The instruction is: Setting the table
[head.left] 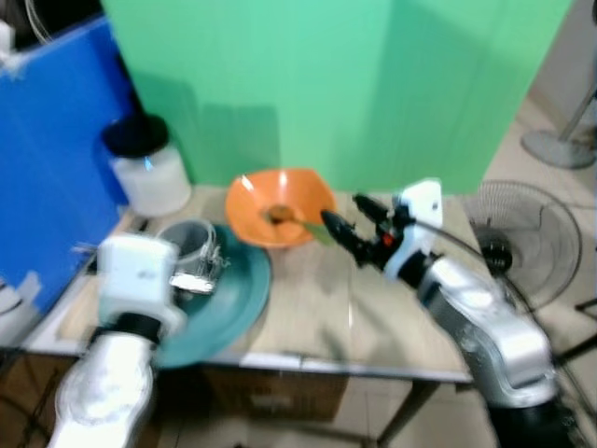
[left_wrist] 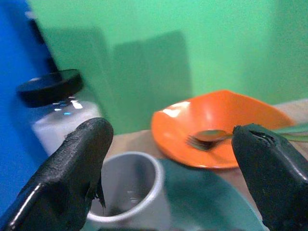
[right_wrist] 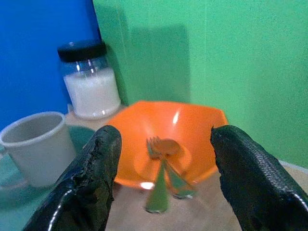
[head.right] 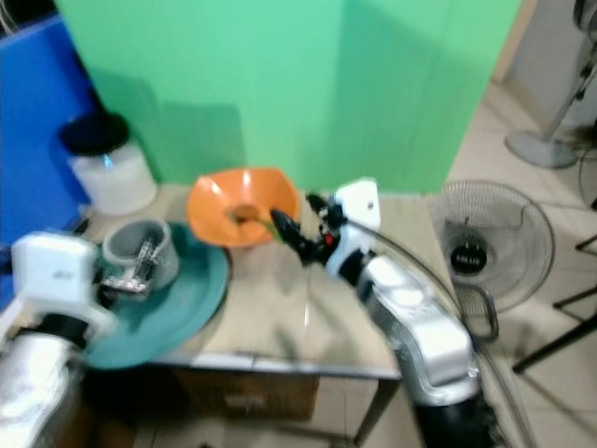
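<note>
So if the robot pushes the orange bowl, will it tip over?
Probably it would slide more than tip: the orange bowl looks wide and shallow. It looks like thin plastic, so likely light and easy to shove. The fork and spoon lean over its rim, so they might rattle or slip out. The right gripper sits open just before it.

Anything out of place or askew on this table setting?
Mildly, yes. The grey cup stands on the teal plate rather than beside it, and the fork and spoon lie together in the orange bowl, green handles hanging over its rim. No spills or damage. Both the left gripper and right gripper are open.
</note>
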